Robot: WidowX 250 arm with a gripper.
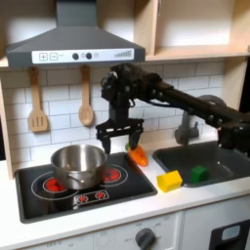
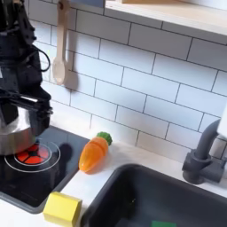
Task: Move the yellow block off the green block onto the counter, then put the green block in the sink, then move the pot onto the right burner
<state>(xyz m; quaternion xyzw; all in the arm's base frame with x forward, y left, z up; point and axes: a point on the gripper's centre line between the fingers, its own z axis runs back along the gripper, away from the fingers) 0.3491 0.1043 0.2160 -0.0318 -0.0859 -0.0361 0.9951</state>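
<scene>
The yellow block (image 1: 170, 181) (image 2: 62, 209) rests on the white counter (image 1: 154, 198) (image 2: 113, 167), between the stove and the sink. The green block (image 1: 198, 175) (image 2: 160, 223) lies inside the dark grey sink (image 1: 220, 156) (image 2: 164, 191), in the front left corner in the first exterior view. The steel pot (image 1: 78, 164) (image 2: 12, 135) stands on the stove, mostly over the left burner in the first exterior view. My gripper (image 1: 117, 144) (image 2: 27, 113) hangs open just above the pot's right rim, holding nothing.
An orange carrot toy (image 1: 138, 154) (image 2: 93, 152) lies on the counter behind the yellow block. The right burner (image 1: 113, 176) (image 2: 32, 156) is bare. A faucet (image 1: 186, 127) (image 2: 204, 155) stands behind the sink. Wooden utensils (image 1: 85, 100) (image 2: 60, 53) hang on the tiled wall.
</scene>
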